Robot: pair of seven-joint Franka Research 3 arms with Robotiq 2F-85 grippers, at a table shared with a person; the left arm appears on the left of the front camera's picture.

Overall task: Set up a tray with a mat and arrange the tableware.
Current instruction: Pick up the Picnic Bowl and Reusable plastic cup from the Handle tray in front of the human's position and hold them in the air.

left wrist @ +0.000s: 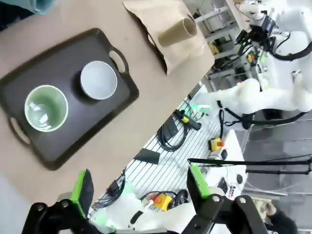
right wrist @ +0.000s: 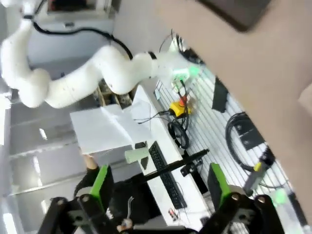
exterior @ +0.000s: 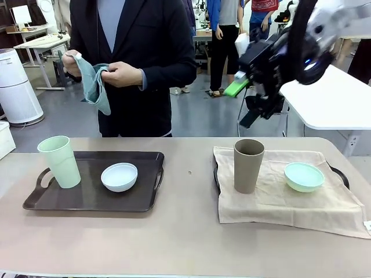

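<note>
left tray (exterior: 93,200): dark, with handles; we find it on the left side of the table (exterior: 185,243).
pale green cup (exterior: 59,161): upright at the left end of the left tray.
white bowl (exterior: 119,176): on the same tray, near the cup's right side but not touching it.
mat (exterior: 290,205): beige cloth, spread over the right tray (exterior: 341,176), whose dark rim peeks out.
taupe-brown cup (exterior: 248,165): upright on the mat's left part.
mint green bowl (exterior: 304,176): on the mat, right of the taupe-brown cup, apart from it.
person: at the far side; we count 2 hands (exterior: 123,74) gripping a teal cloth (exterior: 95,84) at chest height.
left gripper (left wrist: 140,185): high above the left tray; fingers spread wide, nothing between them.
right gripper (exterior: 243,103): raised above the table's far right; fingers parted, holding nothing.
</note>
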